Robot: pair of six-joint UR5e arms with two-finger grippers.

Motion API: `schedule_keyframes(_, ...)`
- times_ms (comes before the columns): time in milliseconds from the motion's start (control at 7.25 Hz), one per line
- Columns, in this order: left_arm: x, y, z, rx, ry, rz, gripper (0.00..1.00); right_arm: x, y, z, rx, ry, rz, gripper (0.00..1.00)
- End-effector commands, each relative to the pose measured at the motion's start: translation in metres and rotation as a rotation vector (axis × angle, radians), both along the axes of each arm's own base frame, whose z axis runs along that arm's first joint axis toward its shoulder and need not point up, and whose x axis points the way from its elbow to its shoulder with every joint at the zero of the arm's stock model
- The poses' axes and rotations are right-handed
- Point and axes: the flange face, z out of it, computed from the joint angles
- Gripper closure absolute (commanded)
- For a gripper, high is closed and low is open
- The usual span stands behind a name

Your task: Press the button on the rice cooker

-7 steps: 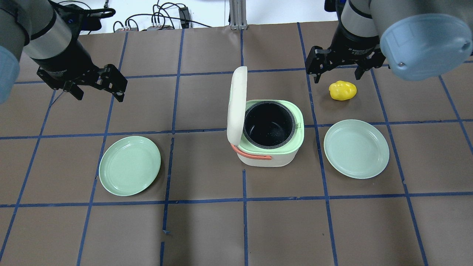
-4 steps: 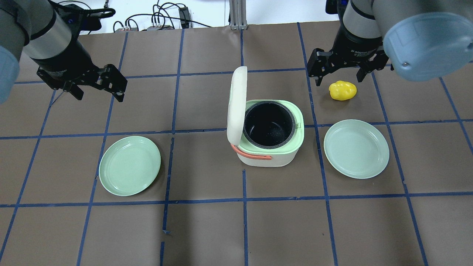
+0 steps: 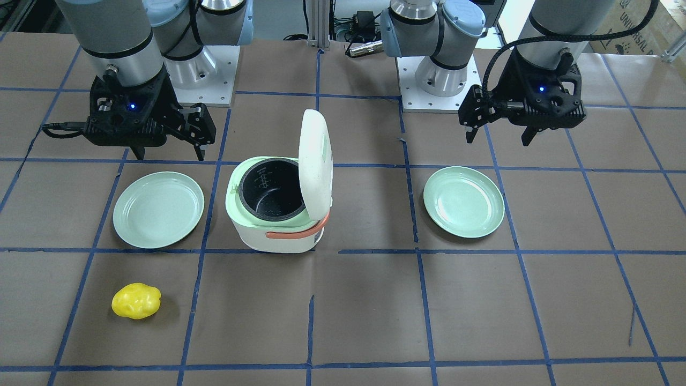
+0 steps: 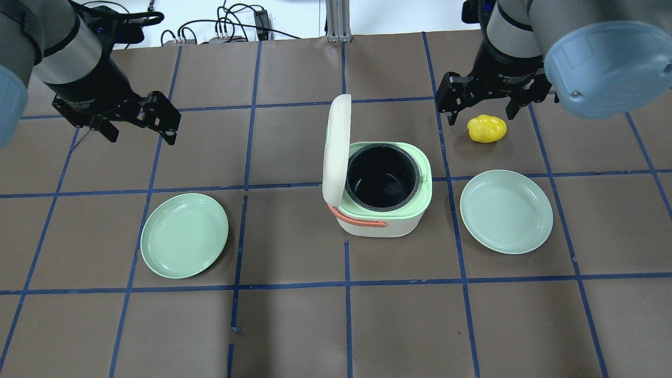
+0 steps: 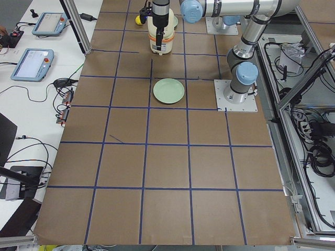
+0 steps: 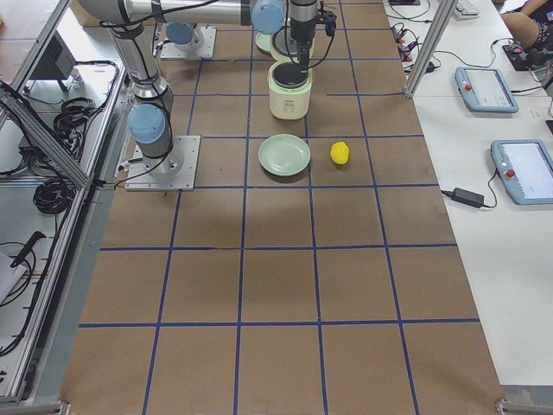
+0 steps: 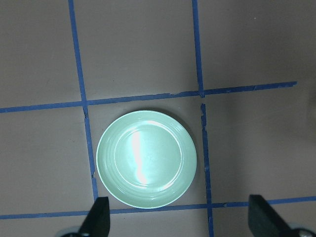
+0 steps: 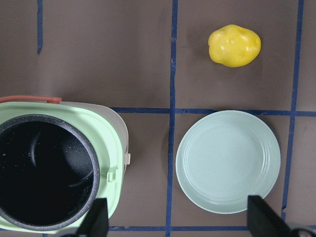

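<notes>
Beyond the rice cooker (image 4: 379, 227), right gripper (image 4: 479, 116) has shifted slightly, jaws wide; left gripper (image 4: 142, 138) unmoved, jaws wide.

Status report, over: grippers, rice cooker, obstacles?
Left gripper, right gripper: open, empty, raised. White-and-green rice cooker: lid up, untouched. Yellow lumpy toy, two green plates lie apart from it.

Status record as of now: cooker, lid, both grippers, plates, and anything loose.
rice cooker: between the two plates; pot empty
lid: open, standing upright
left gripper: open, empty, hangs high, touching nothing
right gripper: open, empty, hangs high, touching nothing
left plate: green, empty
right plate: green, empty
loose item: yellow lumpy object, on the right plate's far side from the robot
</notes>
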Motion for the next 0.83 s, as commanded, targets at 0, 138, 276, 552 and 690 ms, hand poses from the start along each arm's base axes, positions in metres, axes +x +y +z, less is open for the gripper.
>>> schedule_keyframes(0,0.0000,0.0005,0.0007,-0.001,0.000,-0.002,0.00,0.0000,0.0013,-0.0012,0.003,-0.001,0.000,0.00)
schedule_keyframes(138,-0.0001,0.0005,0.0007,-0.002,0.000,0.000,0.00,0.0000,0.0017,-0.0027,0.006,0.000,0.003,0.00)
schedule_keyframes(276,0.0000,0.0000,0.0000,0.000,0.000,-0.002,0.00,0.0000,0.0014,-0.0030,0.003,0.000,0.005,0.00)
schedule_keyframes(552,0.0000,0.0005,0.0007,-0.002,0.000,0.000,0.00,0.0000,0.0014,-0.0030,0.004,0.001,0.026,0.00)
schedule_keyframes(690,0.0000,0.0000,0.0000,0.000,0.000,0.000,0.00,-0.0002,0.0014,-0.0030,0.004,0.002,0.026,0.00)
